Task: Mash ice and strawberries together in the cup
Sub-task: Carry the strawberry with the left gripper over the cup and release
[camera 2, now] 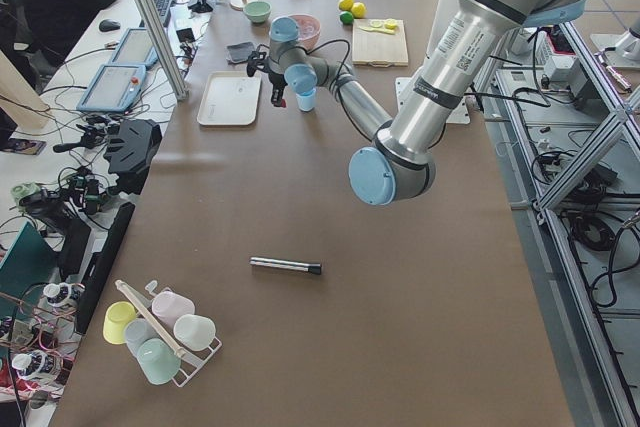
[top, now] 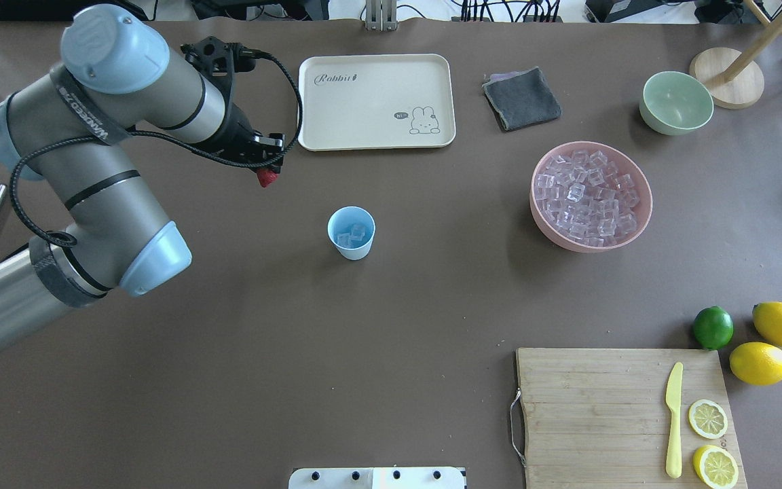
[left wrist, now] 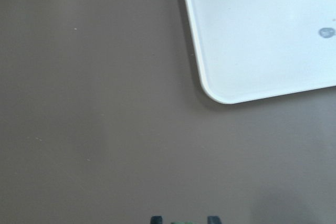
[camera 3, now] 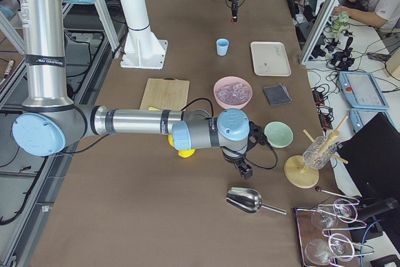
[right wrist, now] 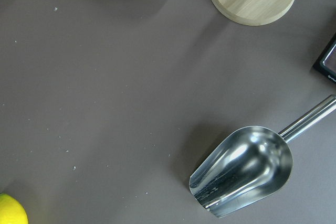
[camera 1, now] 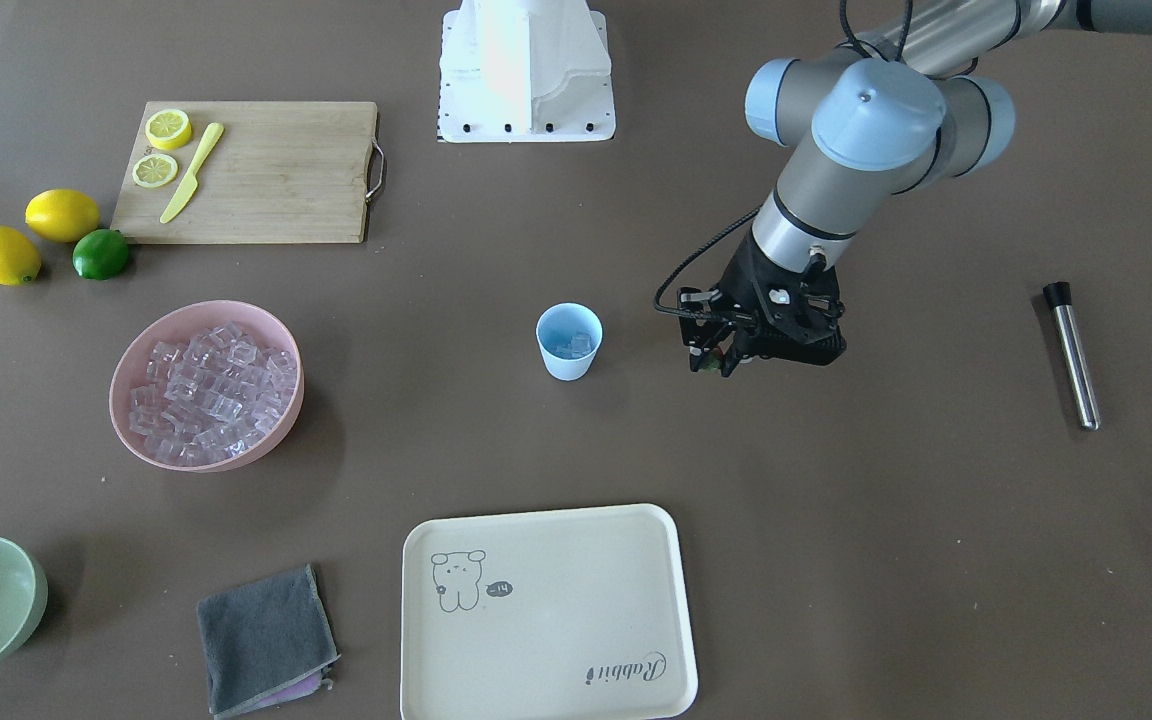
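Light-blue cup (camera 1: 568,342), clear glassy ice (top: 584,193), red strawberry (top: 267,178), pink bowl (top: 588,246), pale green bowl (top: 669,128), cream tray (camera 1: 556,620) with grey rabbit drawing, dark grey cloth (camera 1: 261,630), yellow lemons (camera 1: 62,215), green lime (camera 1: 101,254), silver scoop (right wrist: 247,166), brown table (camera 1: 836,550).

Left arm holding a berry aloft, right arm stretched out high.

The left arm (top: 92,176) folds at a raised elbow. Its wrist is turned down so the left end effector (top: 269,171) points at the counter (top: 432,305) and hangs above it, its two fingers closed on the strawberry (top: 267,179). The right arm (camera 3: 131,122) reaches out almost level, with the wrist bent downward. The right end effector (camera 3: 245,170) hangs high over the counter, and its finger spacing cannot be made out.
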You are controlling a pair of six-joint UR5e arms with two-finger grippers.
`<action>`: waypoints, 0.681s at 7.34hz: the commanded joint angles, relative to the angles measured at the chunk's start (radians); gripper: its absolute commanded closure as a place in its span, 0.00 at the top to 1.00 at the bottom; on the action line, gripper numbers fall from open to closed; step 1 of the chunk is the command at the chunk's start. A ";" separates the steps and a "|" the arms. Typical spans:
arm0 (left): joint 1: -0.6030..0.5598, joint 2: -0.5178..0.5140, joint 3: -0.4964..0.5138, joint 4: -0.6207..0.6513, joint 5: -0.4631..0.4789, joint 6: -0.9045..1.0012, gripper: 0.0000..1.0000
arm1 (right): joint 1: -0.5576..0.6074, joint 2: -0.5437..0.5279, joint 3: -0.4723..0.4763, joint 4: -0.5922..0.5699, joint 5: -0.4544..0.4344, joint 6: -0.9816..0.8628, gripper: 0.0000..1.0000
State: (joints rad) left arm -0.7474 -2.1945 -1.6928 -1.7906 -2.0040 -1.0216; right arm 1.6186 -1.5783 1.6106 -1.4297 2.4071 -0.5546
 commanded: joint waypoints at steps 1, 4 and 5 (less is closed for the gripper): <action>0.155 -0.083 0.007 0.016 0.159 -0.090 0.00 | 0.000 -0.006 -0.001 0.000 0.000 0.002 0.99; 0.223 -0.085 0.027 0.002 0.254 -0.108 0.00 | 0.000 -0.048 0.021 0.006 0.013 0.001 0.99; 0.223 -0.082 0.027 -0.003 0.254 -0.107 0.00 | 0.000 -0.063 0.053 0.005 0.014 0.005 0.99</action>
State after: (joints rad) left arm -0.5344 -2.2768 -1.6707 -1.7854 -1.7663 -1.1301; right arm 1.6184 -1.6204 1.6327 -1.4251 2.4172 -0.5527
